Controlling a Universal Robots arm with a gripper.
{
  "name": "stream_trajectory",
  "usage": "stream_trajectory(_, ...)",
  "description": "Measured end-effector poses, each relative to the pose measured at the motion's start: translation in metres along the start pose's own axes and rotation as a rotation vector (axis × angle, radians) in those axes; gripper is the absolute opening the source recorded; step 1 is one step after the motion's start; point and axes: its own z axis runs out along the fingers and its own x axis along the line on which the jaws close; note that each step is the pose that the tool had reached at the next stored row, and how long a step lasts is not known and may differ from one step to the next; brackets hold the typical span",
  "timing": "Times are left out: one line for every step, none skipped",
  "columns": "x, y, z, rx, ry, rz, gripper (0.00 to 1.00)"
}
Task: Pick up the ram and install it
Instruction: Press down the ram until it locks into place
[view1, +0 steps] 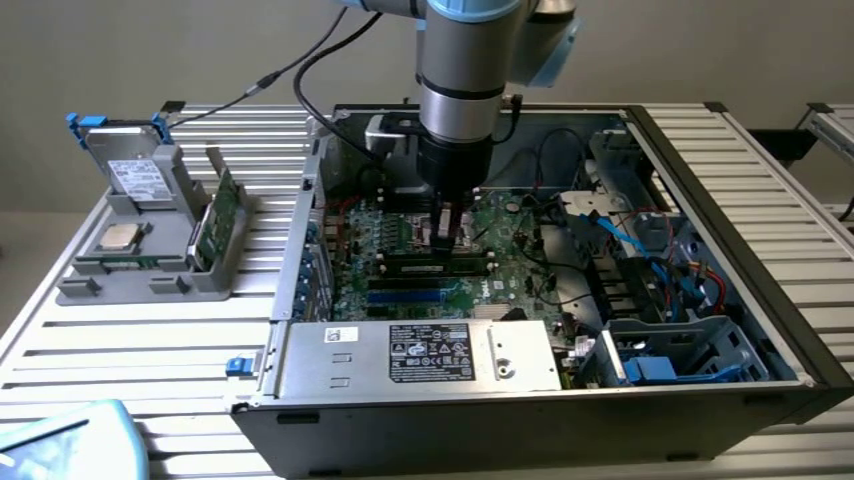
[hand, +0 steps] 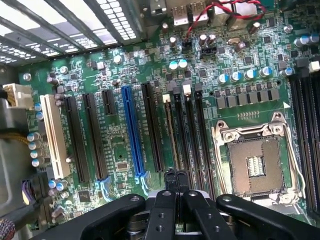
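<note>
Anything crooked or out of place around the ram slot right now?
Nothing stands out. The ram lies level along its slot on the motherboard, under the shut gripper. The processor socket is empty, which looks normal here.

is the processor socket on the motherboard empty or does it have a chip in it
Empty. In the wrist view the square metal-framed processor socket shows its bare contact field, with no chip seated inside it.
</note>
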Motion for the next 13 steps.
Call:
stream_trajectory(0.0, 0.0, 0.0, -0.001, -0.0005, 0.015, 0.11)
stream_trajectory(0.0, 0.0, 0.0, -0.002, -0.0009, 0.03, 0.11)
stream_trajectory(0.0, 0.0, 0.0, -0.0029, -0.0014, 0.045, 0.11)
stream_trajectory(0.0, 0.0, 0.0, -0.0039, -0.0018, 0.06, 0.11)
stream_trajectory(0.0, 0.0, 0.0, -0.0049, -0.0022, 0.075, 0.11)
stream_trajectory(0.0, 0.0, 0.0, -0.0058, -0.0027, 0.089, 0.11)
stream_trajectory(0.0, 0.0, 0.0, -0.0068, -0.0032, 0.104, 0.11)
stream_trajectory(0.0, 0.0, 0.0, -0.0079, -0.0036, 0.12, 0.11)
stream_trajectory(0.0, 0.0, 0.0, -0.0088, -0.0041, 0.136, 0.11)
stream_trajectory(0.0, 0.0, 0.0, -0.0098, -0.0045, 0.15, 0.11)
stream_trajectory(0.0, 0.0, 0.0, -0.0108, -0.005, 0.165, 0.11)
stream_trajectory(0.0, 0.0, 0.0, -0.0118, -0.0054, 0.181, 0.11)
stream_trajectory(0.0, 0.0, 0.0, -0.0129, -0.0059, 0.197, 0.11)
